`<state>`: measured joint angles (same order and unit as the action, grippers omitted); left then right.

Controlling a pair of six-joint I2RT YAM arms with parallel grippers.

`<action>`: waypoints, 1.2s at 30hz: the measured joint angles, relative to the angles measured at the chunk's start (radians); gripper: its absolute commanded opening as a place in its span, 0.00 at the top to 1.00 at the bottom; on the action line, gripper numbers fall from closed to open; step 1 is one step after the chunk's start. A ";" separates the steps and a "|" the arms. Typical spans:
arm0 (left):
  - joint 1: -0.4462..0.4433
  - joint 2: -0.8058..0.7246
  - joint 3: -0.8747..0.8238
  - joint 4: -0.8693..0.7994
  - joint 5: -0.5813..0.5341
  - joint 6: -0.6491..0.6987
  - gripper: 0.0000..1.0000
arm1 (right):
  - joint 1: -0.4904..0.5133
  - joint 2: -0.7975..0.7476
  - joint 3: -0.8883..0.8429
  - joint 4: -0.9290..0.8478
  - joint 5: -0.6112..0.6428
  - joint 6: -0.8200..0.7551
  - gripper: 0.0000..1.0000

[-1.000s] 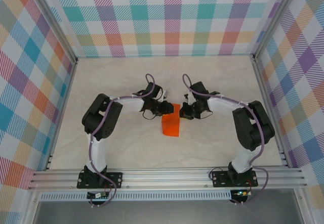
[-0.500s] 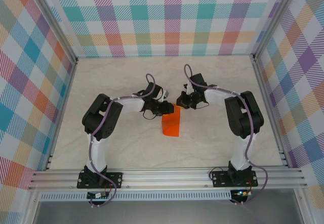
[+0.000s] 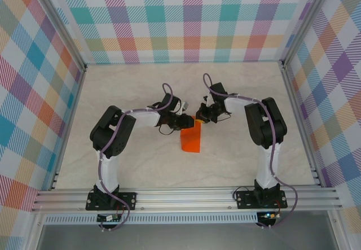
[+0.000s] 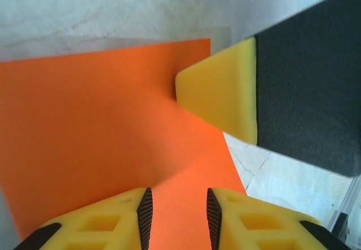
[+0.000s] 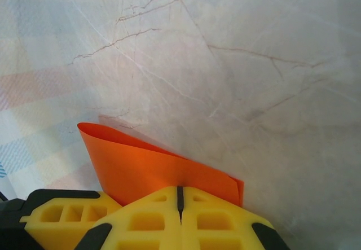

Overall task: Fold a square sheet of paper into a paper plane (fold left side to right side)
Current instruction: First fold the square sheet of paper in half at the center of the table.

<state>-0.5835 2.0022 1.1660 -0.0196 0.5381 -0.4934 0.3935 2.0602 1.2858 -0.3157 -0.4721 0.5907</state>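
right end effector [image 5: 179,192] presses shut on the orange paper [image 5: 148,168], left end effector [image 4: 179,206] parted.

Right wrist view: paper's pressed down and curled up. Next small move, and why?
Probably keep the right gripper still, its shut tips holding down the corner of the sheet of paper, while the open left gripper moves low over it.

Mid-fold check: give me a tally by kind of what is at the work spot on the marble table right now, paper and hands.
Bright orange paper sheet: 1
Yellow-fingered robot hands: 2 (left hand, right hand)
Total: 3
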 measured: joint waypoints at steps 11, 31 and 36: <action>-0.024 -0.021 -0.050 0.043 0.048 0.011 0.65 | 0.001 0.000 0.001 -0.003 0.003 -0.001 1.00; -0.040 -0.111 -0.214 0.146 0.066 0.050 0.67 | 0.010 0.000 0.013 -0.035 0.021 -0.004 1.00; -0.056 -0.138 -0.269 0.192 0.071 0.049 0.67 | 0.013 0.000 0.014 -0.050 0.018 -0.005 1.00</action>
<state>-0.6395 1.8637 0.8974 0.1719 0.6090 -0.4442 0.4068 2.0605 1.3003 -0.3656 -0.4545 0.5861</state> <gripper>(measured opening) 0.331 0.046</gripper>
